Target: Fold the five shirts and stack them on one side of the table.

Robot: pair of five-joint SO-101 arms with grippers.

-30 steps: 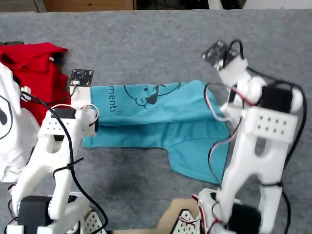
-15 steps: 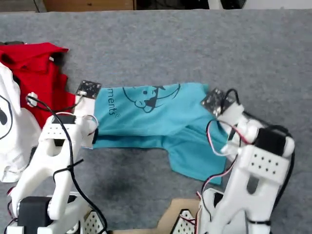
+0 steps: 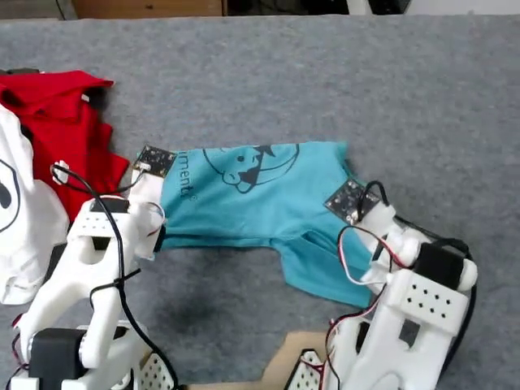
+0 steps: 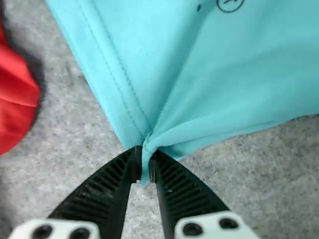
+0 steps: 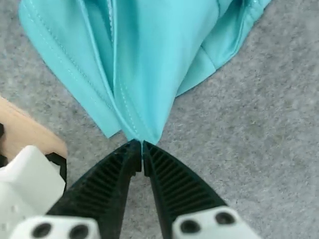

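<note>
Graphic shirt point(image 3: 252, 195) lies mid-tabletop point(image 3: 406, 97), between the two arms. Left gripper point(image 4: 142, 163) at its left edge, jaws pinched on the hem. Right gripper point(image 5: 140, 148) at its right end, jaws pinched on the fabric. Far left: rear shirt point(image 3: 65, 122), with front shirt point(image 3: 20, 219) overlapping its near side.

1. Grey felt-covered table point(image 3: 341, 89): my work surface, with a matte nap, even light and soft shadows.
2. Brown wooden panel point(image 3: 146, 7): lies along the table's far edge, with a dark strip point(image 3: 276, 6) beside it.
3. Pale tan flat board point(image 3: 276, 361): sits at the near edge on my side, one corner showing.
</note>
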